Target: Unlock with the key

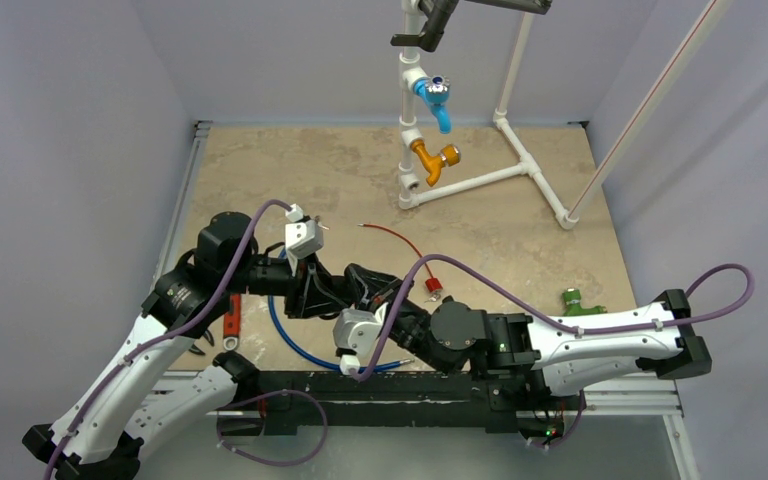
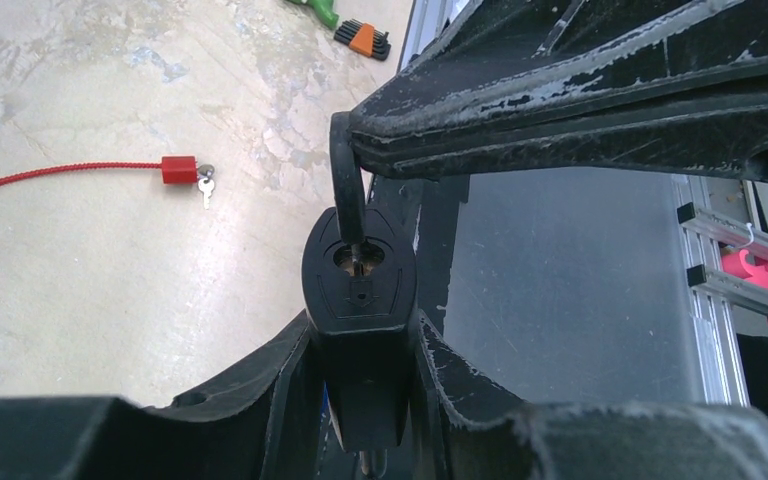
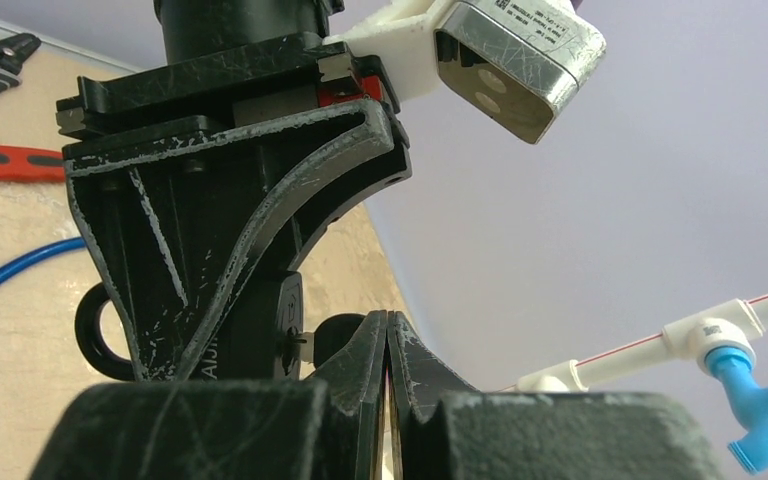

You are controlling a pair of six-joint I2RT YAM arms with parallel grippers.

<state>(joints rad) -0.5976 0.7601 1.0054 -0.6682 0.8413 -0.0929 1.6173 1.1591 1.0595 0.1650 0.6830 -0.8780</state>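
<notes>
Table (image 1: 520, 230): your arms meet above its near edge, at 6 o'clock. Left gripper (image 2: 360, 322): jaws narrow, clamping the lock (image 2: 360, 285) by its body. Right gripper (image 3: 388, 345): jaws pinched together on the key (image 2: 348, 195), which enters the keyway from 12 o'clock. Red cable (image 2: 50, 178) lies at 2 o'clock of the lock.

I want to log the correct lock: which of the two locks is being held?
The black lock, clamped in the left gripper, with a key in it held by the right gripper; the red lock lies free on the table.
</notes>
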